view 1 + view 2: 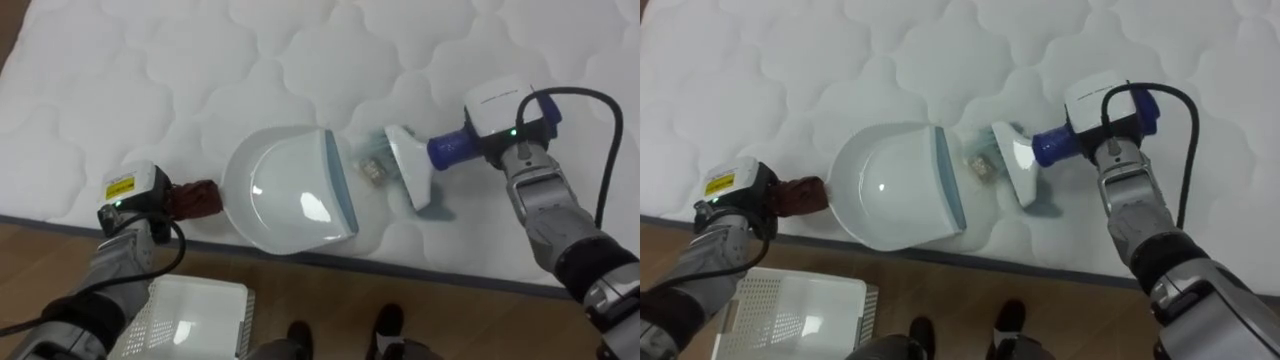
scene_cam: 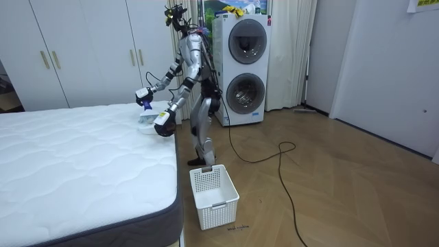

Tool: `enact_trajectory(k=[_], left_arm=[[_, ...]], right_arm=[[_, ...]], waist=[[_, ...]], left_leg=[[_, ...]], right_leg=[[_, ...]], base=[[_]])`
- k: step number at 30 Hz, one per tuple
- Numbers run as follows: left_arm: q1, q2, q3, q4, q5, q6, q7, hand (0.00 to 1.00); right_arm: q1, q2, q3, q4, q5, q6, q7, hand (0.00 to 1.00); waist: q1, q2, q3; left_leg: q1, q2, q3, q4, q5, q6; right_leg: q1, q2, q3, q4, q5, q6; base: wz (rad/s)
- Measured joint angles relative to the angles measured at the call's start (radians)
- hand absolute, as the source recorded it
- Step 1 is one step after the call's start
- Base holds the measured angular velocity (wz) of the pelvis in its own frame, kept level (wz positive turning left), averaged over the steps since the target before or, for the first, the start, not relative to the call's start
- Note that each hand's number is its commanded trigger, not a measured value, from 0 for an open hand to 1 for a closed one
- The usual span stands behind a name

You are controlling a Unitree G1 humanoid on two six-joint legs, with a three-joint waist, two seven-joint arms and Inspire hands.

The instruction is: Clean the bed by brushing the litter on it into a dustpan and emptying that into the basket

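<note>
debris (image 1: pixel 375 168) btw dustpan (image 1: pixel 290 190) & r hand (image 1: pixel 508 143) brush (image 1: pixel 412 168)

The left hand (image 1: pixel 158 205) is dark. A white box just behind its fingers bears a yellow label and a small green light. The right hand (image 1: pixel 512 143) is dark too. The white box behind its fingers has faint print and a green light, and a black cable loops from it back to the forearm. Both forearms are grey metal in ribbed segments with black bands. In the room view the trunk and legs are silver-grey and the head is dark.
</note>
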Motion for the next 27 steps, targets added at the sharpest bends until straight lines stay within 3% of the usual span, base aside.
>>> enact_trajectory(k=[10,27], left_arm=[[0.004,0.000,-0.001,-0.015,0.030,-0.005,-0.001,1.00],[0.004,-0.007,-0.010,-0.013,0.078,-0.039,0.004,1.00]], right_arm=[[0.000,0.032,-0.014,-0.001,0.071,-0.001,0.077,1.00],[0.007,0.063,-0.019,-0.002,0.165,-0.048,0.127,1.00]], waist=[[-0.003,0.001,-0.0014],[-0.011,0.012,-0.0027]], left_leg=[[0.001,0.001,0.001,0.006,0.000,0.000],[0.027,0.002,0.018,-0.009,0.000,0.000]], right_leg=[[0.002,0.001,0.001,0.001,0.000,0.000],[0.016,0.002,0.016,0.000,0.001,-0.001]], base=[[0.00],[-0.02]])
